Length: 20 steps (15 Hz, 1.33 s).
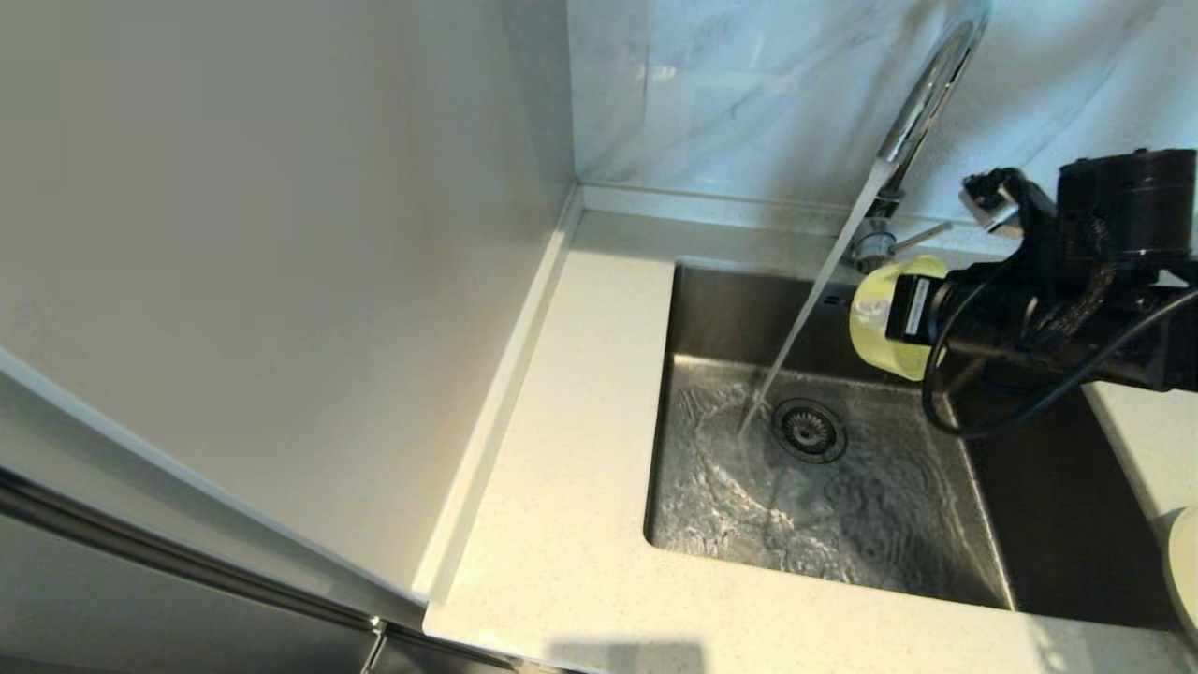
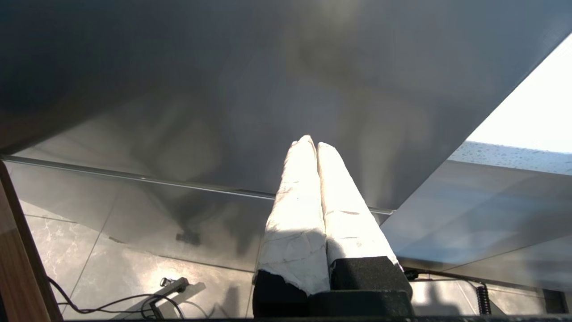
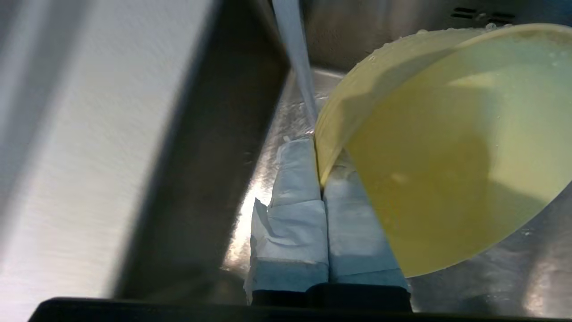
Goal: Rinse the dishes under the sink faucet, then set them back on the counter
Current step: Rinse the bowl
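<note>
Now right gripper (image 3: 319,179) pinching bowl (image 3: 447,156) rim, beside stream

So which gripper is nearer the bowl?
Right. The right gripper is clamped on the bowl rim over the sink; the left gripper is parked away from it, shut.

The sink (image 1: 936,524) is showing brushed metal, the faucet (image 1: 922,103) is gleaming chrome, the bowl (image 3: 447,156) is looking glossy, and the counter (image 1: 562,524) is showing speckled stone.
</note>
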Motion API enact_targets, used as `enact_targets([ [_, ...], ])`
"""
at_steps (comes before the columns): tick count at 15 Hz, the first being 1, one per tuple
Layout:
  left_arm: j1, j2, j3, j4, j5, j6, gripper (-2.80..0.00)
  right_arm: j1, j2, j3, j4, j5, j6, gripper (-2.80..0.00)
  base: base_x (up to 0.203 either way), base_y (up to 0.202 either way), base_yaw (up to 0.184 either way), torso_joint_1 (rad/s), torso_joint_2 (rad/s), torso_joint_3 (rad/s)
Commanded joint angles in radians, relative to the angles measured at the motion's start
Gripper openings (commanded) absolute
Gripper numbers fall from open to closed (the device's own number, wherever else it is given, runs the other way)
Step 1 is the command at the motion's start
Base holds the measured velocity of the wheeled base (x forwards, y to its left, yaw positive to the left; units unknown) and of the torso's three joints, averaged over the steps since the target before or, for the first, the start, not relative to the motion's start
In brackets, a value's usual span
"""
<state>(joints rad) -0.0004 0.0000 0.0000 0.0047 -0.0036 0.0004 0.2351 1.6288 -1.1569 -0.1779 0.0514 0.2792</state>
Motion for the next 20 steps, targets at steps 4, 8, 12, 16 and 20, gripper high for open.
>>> enact_targets([
  [4,0.000,0.000,0.000,0.000,0.001,0.000,-2.80,-0.067,-0.088,-0.208,-0.007,0.159,0.745,-2.80,0.000,0.000,0.000,0.000,0.00,0.000],
  [8,0.000,0.000,0.000,0.000,0.000,0.000,-2.80,-0.165,-0.100,-0.303,-0.049,0.214,1.208,-2.80,0.000,0.000,0.000,0.000,0.00,0.000],
  [12,0.000,0.000,0.000,0.000,0.001,0.000,-2.80,-0.314,-0.101,-0.310,-0.153,0.267,1.469,-2.80,0.000,0.000,0.000,0.000,0.00,0.000],
  [16,0.000,0.000,0.000,0.000,-0.001,0.000,-2.80,-0.490,-0.124,-0.319,-0.351,0.340,1.860,-2.80,0.000,0.000,0.000,0.000,0.00,0.000],
  [20,0.000,0.000,0.000,0.000,-0.001,0.000,-2.80,-0.605,-0.148,-0.285,-0.796,0.349,2.148,-2.80,0.000,0.000,0.000,0.000,0.00,0.000],
])
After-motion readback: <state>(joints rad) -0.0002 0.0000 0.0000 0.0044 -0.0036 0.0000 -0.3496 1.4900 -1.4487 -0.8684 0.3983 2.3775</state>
